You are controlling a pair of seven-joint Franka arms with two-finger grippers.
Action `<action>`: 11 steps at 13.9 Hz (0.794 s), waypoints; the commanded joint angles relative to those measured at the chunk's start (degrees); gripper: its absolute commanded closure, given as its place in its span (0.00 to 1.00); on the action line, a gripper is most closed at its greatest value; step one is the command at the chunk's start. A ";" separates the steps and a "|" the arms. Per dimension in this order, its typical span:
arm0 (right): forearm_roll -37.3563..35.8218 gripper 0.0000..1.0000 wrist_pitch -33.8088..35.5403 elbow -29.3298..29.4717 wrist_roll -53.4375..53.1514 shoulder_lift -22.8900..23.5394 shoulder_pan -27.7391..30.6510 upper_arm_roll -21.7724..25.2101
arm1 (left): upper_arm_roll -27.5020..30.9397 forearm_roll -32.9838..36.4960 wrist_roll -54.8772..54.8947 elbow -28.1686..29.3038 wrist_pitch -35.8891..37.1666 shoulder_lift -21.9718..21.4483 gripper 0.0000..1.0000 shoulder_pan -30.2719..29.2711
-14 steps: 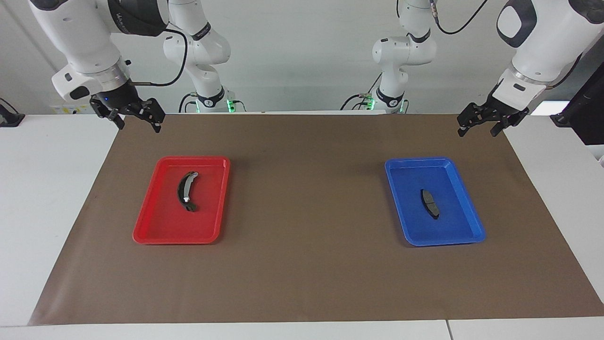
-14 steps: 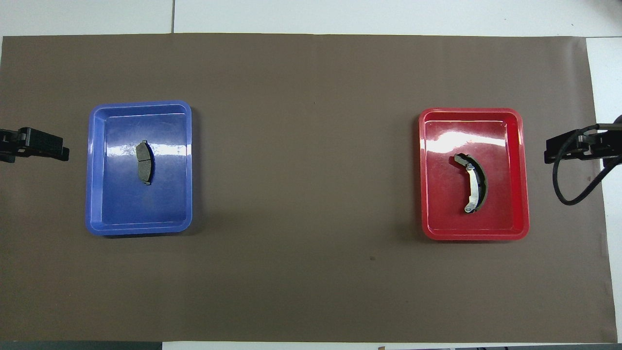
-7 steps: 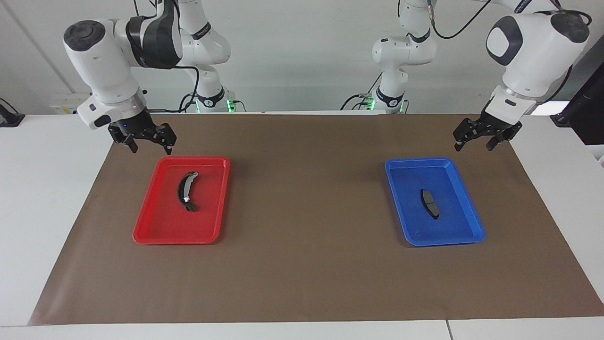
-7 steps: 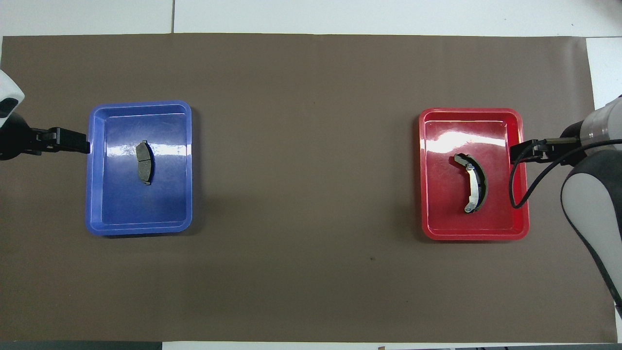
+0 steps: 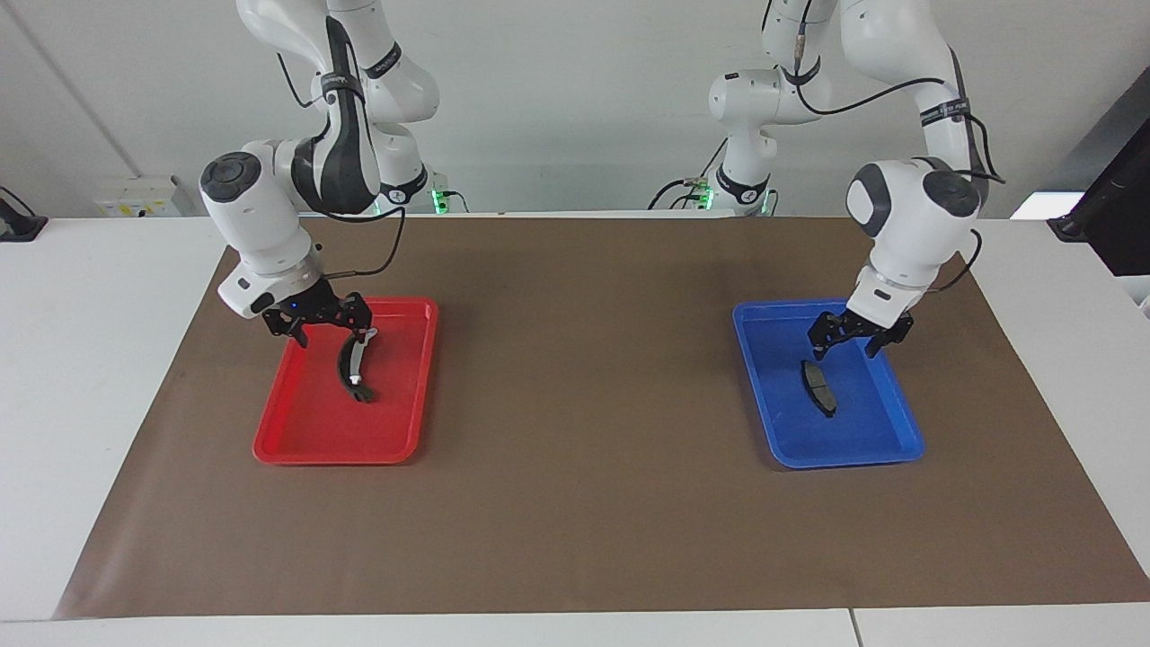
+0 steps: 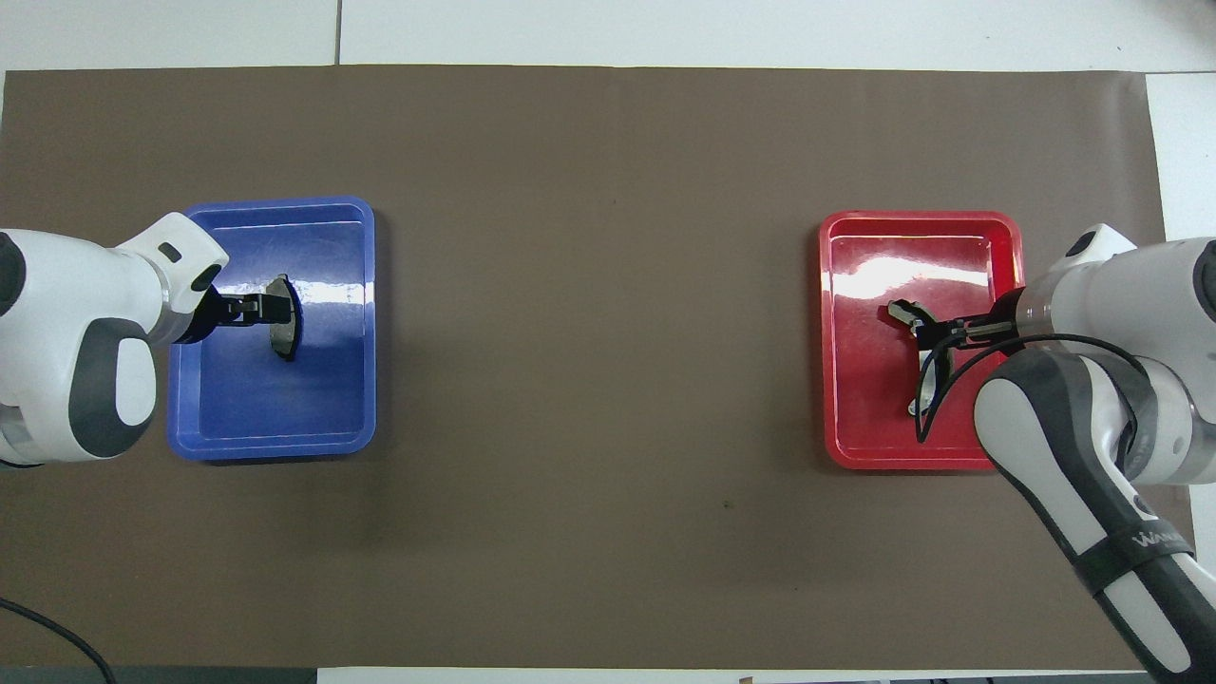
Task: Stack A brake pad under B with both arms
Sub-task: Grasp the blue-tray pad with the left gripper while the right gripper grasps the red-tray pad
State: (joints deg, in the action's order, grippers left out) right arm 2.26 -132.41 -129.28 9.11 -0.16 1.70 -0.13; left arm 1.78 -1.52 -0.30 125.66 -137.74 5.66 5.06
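Brake parts lie one to a tray on the brown paper sheet (image 5: 575,503) that covers the table. The short grey brake pad (image 5: 818,387) rests flat in the blue tray (image 5: 898,431) toward the left arm's end of the table; the long curved brake piece (image 5: 352,367) rests flat in the red tray (image 5: 296,440) toward the right arm's end.

The left gripper (image 5: 848,345) hangs over the blue tray with its jaws spread and empty. In the facing view its fingertips stand just above the end of the pad that lies nearer to the robots, and I cannot tell whether one of them touches it. The rest of the pad lies clear of the jaws, farther from the robots. From overhead the gripper (image 6: 269,308) covers the upper half of the pad (image 6: 286,340).

The right gripper (image 5: 334,334) hangs over the red tray, jaws spread and empty as well. One fingertip stands right at the silver end of the curved piece nearer to the robots; the other stands to one side over bare tray floor. The body of the piece runs away from the jaws, farther from the robots. From overhead this gripper (image 6: 936,331) sits across the upper part of the curved piece (image 6: 923,394).
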 commanded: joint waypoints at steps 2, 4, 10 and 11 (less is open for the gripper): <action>1.43 0.00 -6.54 -3.61 4.60 1.47 0.67 -0.22 | 0.25 -0.15 -1.28 1.79 -7.27 3.82 0.02 0.74; 1.43 0.00 -9.43 -3.70 4.07 4.02 0.41 -0.22 | 0.25 -0.15 -1.02 1.78 -8.85 5.58 0.02 0.65; 1.43 0.00 -9.54 -3.70 5.30 6.23 0.50 -0.22 | 0.33 -0.15 -1.29 3.01 -8.33 5.33 0.87 0.65; 1.43 0.00 -9.27 -3.70 5.31 6.23 0.59 -0.22 | 0.33 -0.15 -1.72 3.02 -8.16 5.32 0.97 0.65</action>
State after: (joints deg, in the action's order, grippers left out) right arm 2.37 -142.10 -132.78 11.97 6.44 1.73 -0.12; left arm 1.71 -1.52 -1.27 126.80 -145.34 11.96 5.36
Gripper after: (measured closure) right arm 0.000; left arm 0.313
